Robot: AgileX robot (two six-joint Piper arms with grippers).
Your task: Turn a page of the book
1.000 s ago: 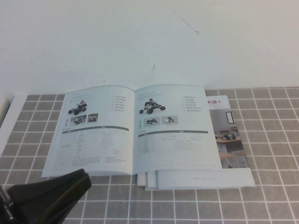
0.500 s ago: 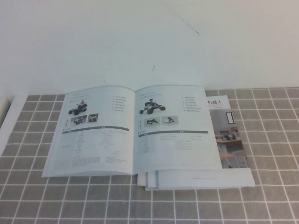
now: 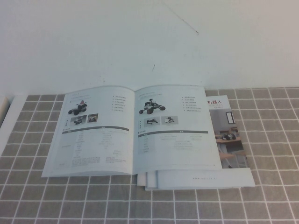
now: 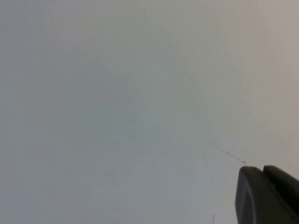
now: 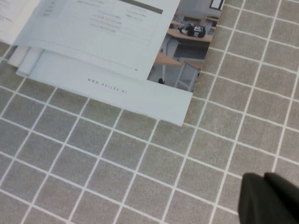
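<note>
On the tiled mat [image 3: 261,196], lying open and flat: book [image 3: 133,130], no page lifting; left gripper [image 4: 268,193] facing wall, right gripper [image 5: 271,198] hovering nearby, finger states undeterminable.

Most of the magazine [image 3: 229,135] is being covered by the book [image 3: 133,130]; both grippers are being cropped to dark corners.

White glossy book [image 3: 133,130] on grey, white-gridded tablecloth [image 3: 261,200].
</note>
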